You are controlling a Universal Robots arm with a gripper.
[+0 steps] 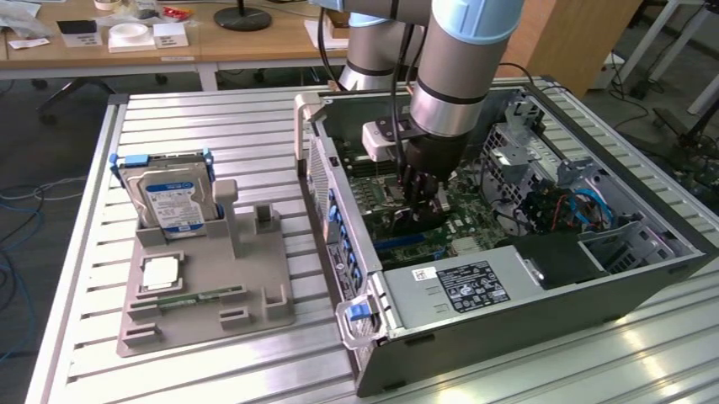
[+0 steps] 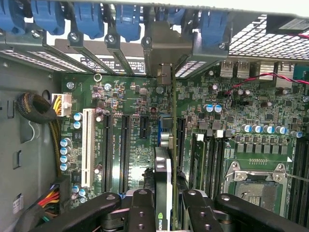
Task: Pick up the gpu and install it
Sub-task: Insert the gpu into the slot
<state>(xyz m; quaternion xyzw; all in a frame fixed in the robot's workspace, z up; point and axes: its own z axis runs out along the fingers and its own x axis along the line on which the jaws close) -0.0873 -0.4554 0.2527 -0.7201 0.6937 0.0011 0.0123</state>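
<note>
Gpu: a thin dark card (image 2: pixel 163 169) held on edge inside the open computer case (image 1: pixel 506 311), standing over the green motherboard (image 2: pixel 125 96) among its long black expansion slots.
Bracket: the card's pale metal bracket (image 2: pixel 166 53) sits against the case's rear wall, beneath a row of blue clips (image 2: pixel 128 19).
Seating: whether the card is fully pressed into a slot cannot be told.
Gripper: the black gripper (image 2: pixel 166 203) is clenched on the gpu, with a finger (image 2: pixel 142 205) against each flat face. In the exterior view it (image 1: pixel 422 198) reaches straight down into the case.
Nearby on the board: a white slot (image 2: pixel 88 145) and an empty processor socket (image 2: pixel 256 186).
Table: a ribbed metal table (image 1: pixel 225 126) carries the case. Towards the exterior view's left is a grey holder (image 1: pixel 202 311) with an upright hard drive (image 1: pixel 168 198) and a memory stick (image 1: pixel 197 296).
</note>
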